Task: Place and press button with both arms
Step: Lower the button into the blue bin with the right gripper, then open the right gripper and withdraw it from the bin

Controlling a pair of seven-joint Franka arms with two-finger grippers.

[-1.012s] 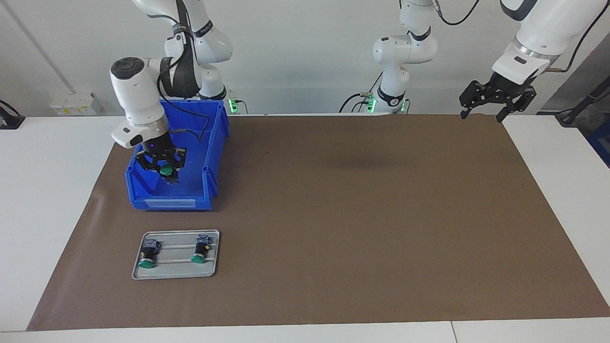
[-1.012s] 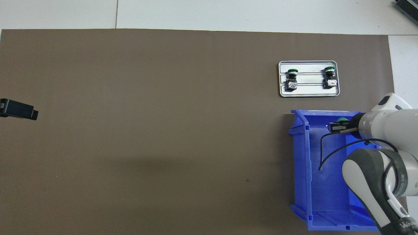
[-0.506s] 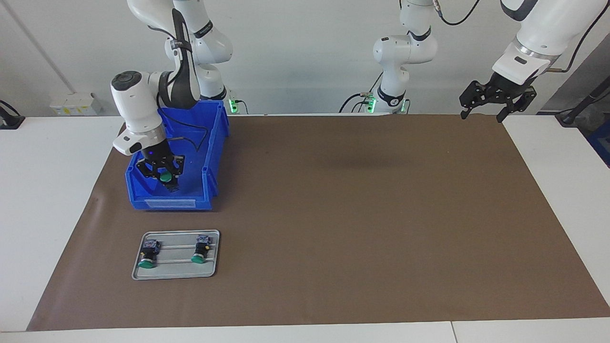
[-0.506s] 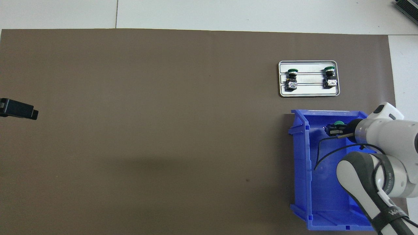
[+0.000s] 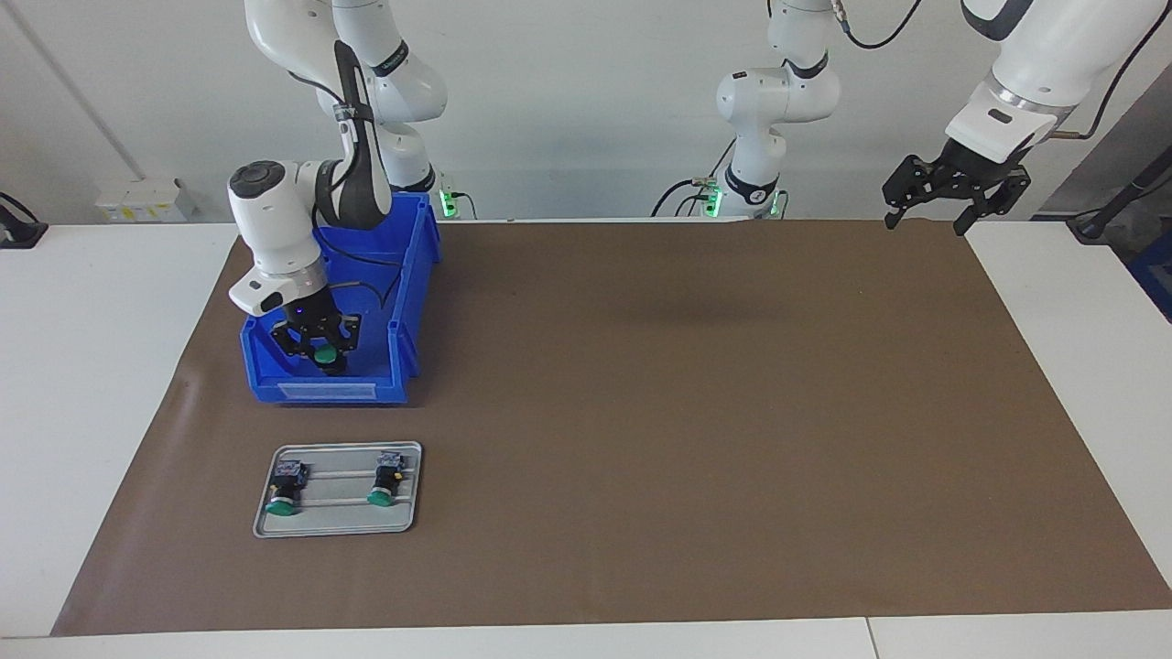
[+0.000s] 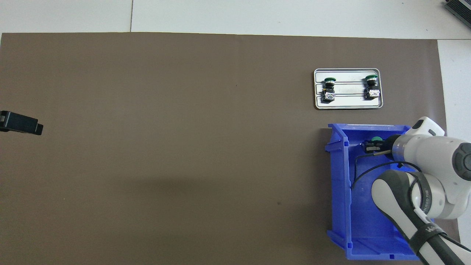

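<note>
The right gripper [image 5: 320, 352] is down inside the blue bin [image 5: 403, 302] at the right arm's end of the table, and its fingers are pinched on a button [image 5: 324, 351] with a green cap. The button sits in the part of the bin farthest from the robots, close to the bin's low front wall. A grey tray [image 5: 337, 522] lies on the brown mat [image 5: 696, 412] just beside the bin, farther from the robots, and two more buttons [image 5: 286, 490] [image 5: 386, 483] lie on their sides on it. The left gripper [image 5: 952, 192] waits up in the air over the mat's corner at the left arm's end, with its fingers spread wide. The button looks small and light, so I think one gripper can lift it with no trouble. It looks hard, like plastic, so it should not bend or squash. The round green cap looks smooth and could slip or roll between the fingers. The black round body may also turn in a pinch. I think the best place to hold it is the square block at the end, since flat sides stay put. The cap should be left free, because that is the part that gets pushed.
</note>
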